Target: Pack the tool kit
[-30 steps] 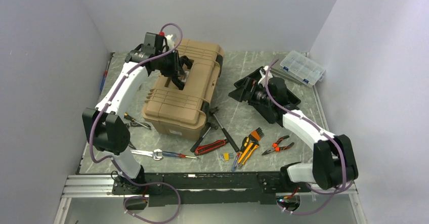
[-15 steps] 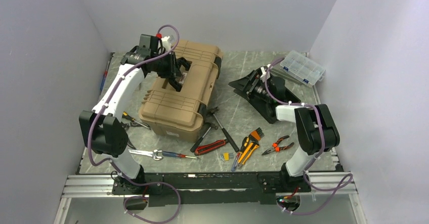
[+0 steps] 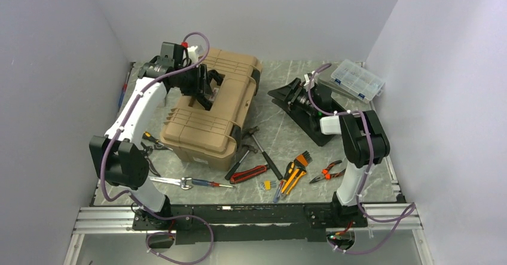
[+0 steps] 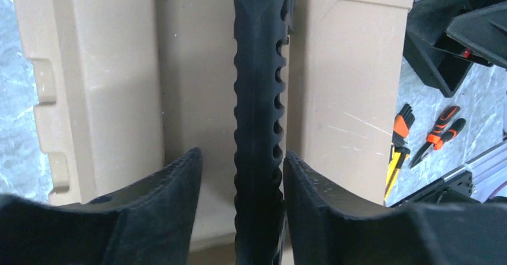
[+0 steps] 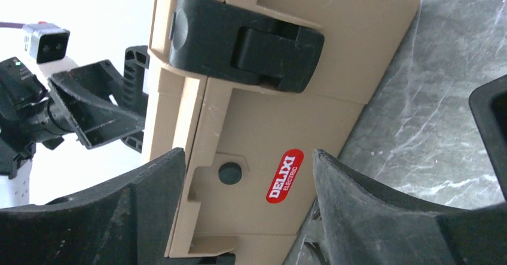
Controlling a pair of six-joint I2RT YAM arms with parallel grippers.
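Top view: I see one tan toolbox, hard-shelled and probably heavy, left of one black insert tray.

Left wrist: my left gripper loosely straddles the toolbox's single lid handle, unclamped; that's where I'd lift.

Right wrist: my right gripper gapes wide and empty, facing the toolbox's front, with two latches and one red label.

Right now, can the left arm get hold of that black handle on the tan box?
Most likely yes. The left pincer straddles the handle on the toolbox lid, one finger each side, open, with nothing between them and it.
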